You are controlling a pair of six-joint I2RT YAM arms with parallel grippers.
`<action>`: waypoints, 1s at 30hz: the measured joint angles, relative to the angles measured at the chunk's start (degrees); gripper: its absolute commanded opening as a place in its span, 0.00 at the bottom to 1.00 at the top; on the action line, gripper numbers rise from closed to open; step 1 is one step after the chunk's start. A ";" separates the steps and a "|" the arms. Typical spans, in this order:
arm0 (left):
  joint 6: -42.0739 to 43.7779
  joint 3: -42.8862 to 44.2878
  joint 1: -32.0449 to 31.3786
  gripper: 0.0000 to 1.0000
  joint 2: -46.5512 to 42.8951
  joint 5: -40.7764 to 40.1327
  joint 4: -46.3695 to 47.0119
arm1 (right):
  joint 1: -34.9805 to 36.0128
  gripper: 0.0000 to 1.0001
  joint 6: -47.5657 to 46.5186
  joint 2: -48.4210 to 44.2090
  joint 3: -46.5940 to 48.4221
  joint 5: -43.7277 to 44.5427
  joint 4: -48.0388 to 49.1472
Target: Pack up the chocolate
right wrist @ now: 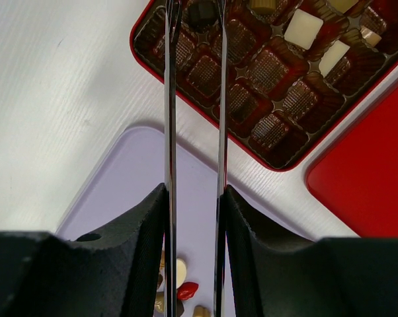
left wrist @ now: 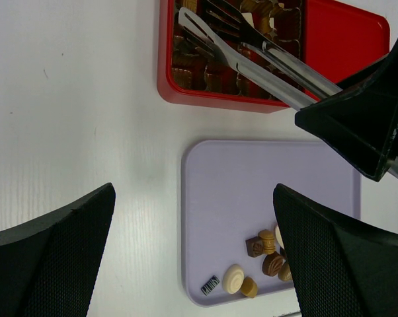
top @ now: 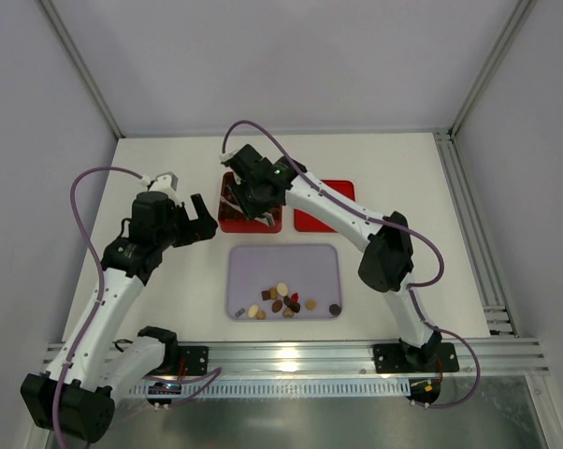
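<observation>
Chocolate [top: 281,301] on lilac tray [top: 263,267], apart from right gripper [right wrist: 194,198] with tongs [right wrist: 169,99]

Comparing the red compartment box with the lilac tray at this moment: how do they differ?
The red box is divided into ribbed brown cups; the lilac tray is one flat, smooth surface. Chocolates in the box sit one per cup, many cups empty; those on the tray lie loose, clustered by its edge nearest the arms. Both hold chocolates.

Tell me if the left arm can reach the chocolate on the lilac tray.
Probably yes: the left end effector hangs open beside the tray, nothing between it and the chocolate; the right end effector holds tongs over the red box.
</observation>
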 measured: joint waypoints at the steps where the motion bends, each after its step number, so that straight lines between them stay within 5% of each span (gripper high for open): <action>1: 0.00 0.00 0.00 1.00 0.00 0.00 0.00 | 0.00 0.41 -0.02 0.00 0.37 0.20 -0.13; 12: 0.00 0.00 0.00 1.00 -0.02 -0.02 0.00 | 0.00 0.40 0.04 -5.99 -1.07 2.86 -1.57; 23: 0.00 0.00 0.00 1.00 -0.66 -0.37 0.00 | 4.15 0.40 3.02 -34.51 -29.86 4.39 -2.80; 30: 0.00 0.00 0.13 1.00 -0.63 -0.39 0.00 | 8.09 0.40 6.88 -42.66 -46.42 2.80 -4.85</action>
